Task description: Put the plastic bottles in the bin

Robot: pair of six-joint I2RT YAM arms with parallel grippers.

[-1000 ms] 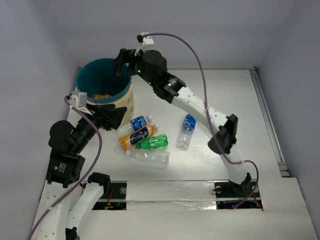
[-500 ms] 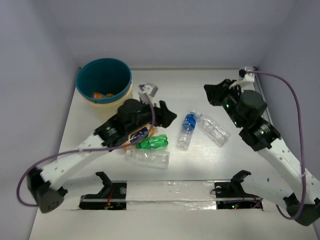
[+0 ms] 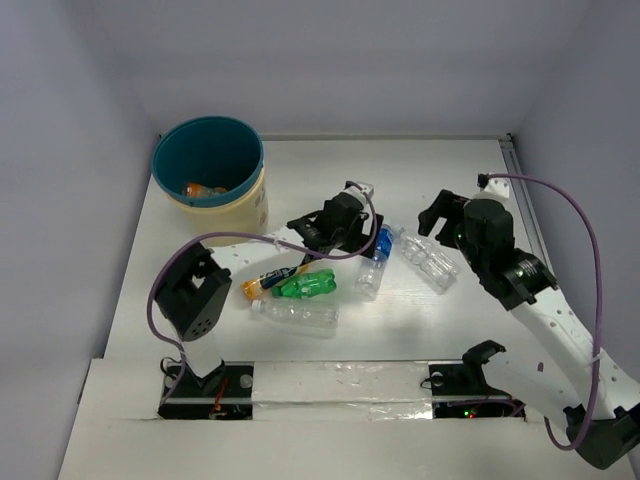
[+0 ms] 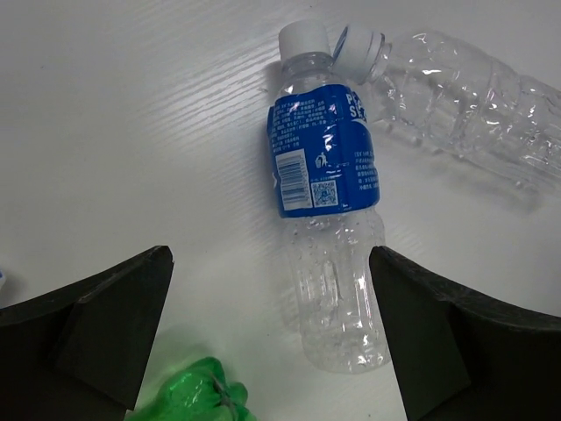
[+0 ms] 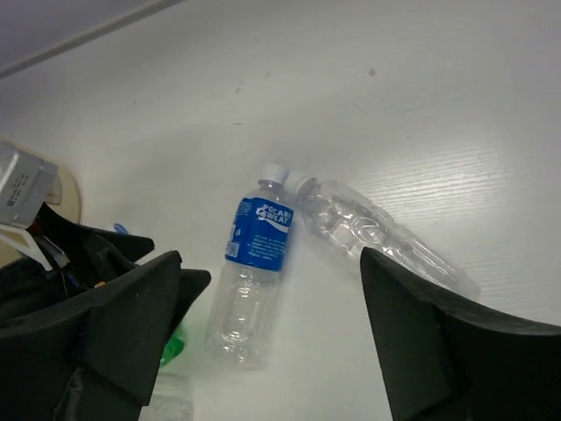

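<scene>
The bin (image 3: 246, 206), teal inside and cream outside, stands at the far left with an orange bottle (image 3: 200, 188) in it. On the table lie a blue-labelled bottle (image 3: 375, 250) (image 4: 324, 175) (image 5: 256, 254), a clear crinkled bottle (image 3: 430, 258) (image 4: 473, 105) (image 5: 377, 230), a green bottle (image 3: 307, 286) (image 4: 188, 399), an orange bottle (image 3: 268, 281) and another clear bottle (image 3: 295, 314). My left gripper (image 3: 335, 240) (image 4: 272, 289) hovers open just left of the blue-labelled bottle, which lies by its right finger (image 4: 447, 333). My right gripper (image 3: 440, 218) (image 5: 272, 298) hangs open above the two right-hand bottles, holding nothing.
The left arm's dark wrist (image 5: 53, 263) shows at the left of the right wrist view, close to the blue-labelled bottle. The two grippers are about a bottle's length apart. A raised rail (image 3: 530, 230) runs along the table's right edge.
The left gripper has moved right, toward the blue-labelled bottle, with its jaws wider. The right gripper hangs almost still above the clear crinkled bottle.
</scene>
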